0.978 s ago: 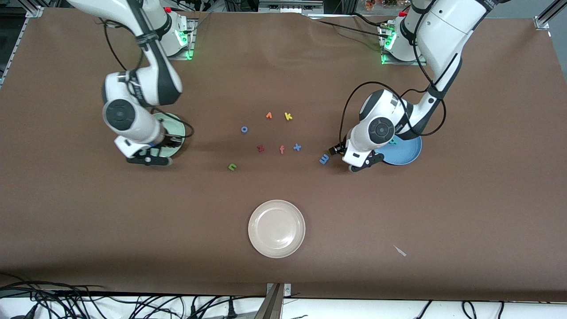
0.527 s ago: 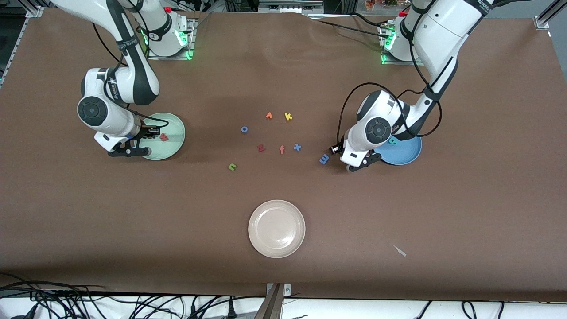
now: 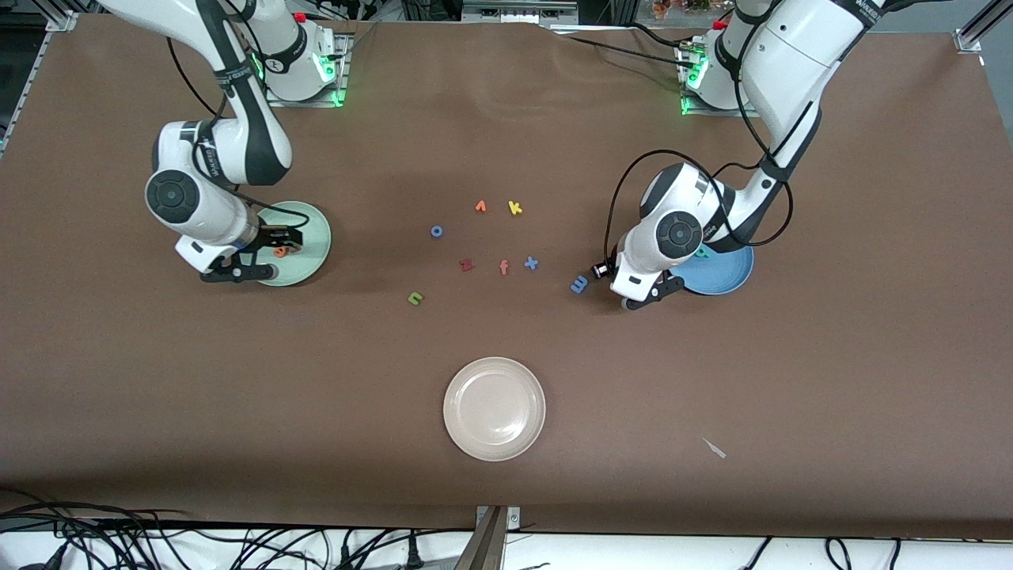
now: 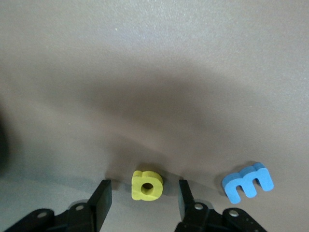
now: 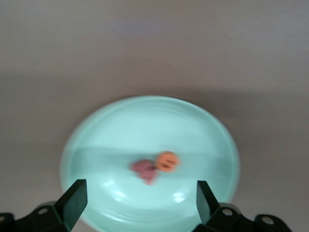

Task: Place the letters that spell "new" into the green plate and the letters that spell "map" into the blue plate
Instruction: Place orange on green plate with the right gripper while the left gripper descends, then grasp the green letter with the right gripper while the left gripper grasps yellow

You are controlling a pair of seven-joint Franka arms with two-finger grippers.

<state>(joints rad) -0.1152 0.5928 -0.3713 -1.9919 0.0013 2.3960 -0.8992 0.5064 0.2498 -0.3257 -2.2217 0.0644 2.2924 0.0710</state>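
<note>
My right gripper (image 3: 247, 267) (image 5: 140, 199) hangs open over the green plate (image 3: 313, 237) (image 5: 145, 125). In that plate lie the orange e (image 3: 281, 252) (image 5: 167, 161) and the salmon-pink w (image 5: 144, 170), touching each other. My left gripper (image 3: 639, 298) (image 4: 144, 194) is low at the table beside the blue plate (image 3: 724, 273), open, one finger on each side of the yellow a (image 4: 147, 184) with a gap both ways. The blue m (image 3: 579, 283) (image 4: 247, 182) lies close by on the table. The teal p (image 3: 701, 253) is in the blue plate. The green n (image 3: 415, 298) lies mid-table.
Loose letters lie mid-table: a blue o (image 3: 436, 231), a red z (image 3: 466, 265), an orange f (image 3: 503, 267), a blue x (image 3: 531, 263), a yellow k (image 3: 515, 207) and another orange piece (image 3: 480, 207). A cream-white plate (image 3: 495, 408) sits nearer the front camera.
My right gripper has opened over the green plate and the orange e now lies there beside the w. My left gripper's fingers have drawn closer around the yellow a.
</note>
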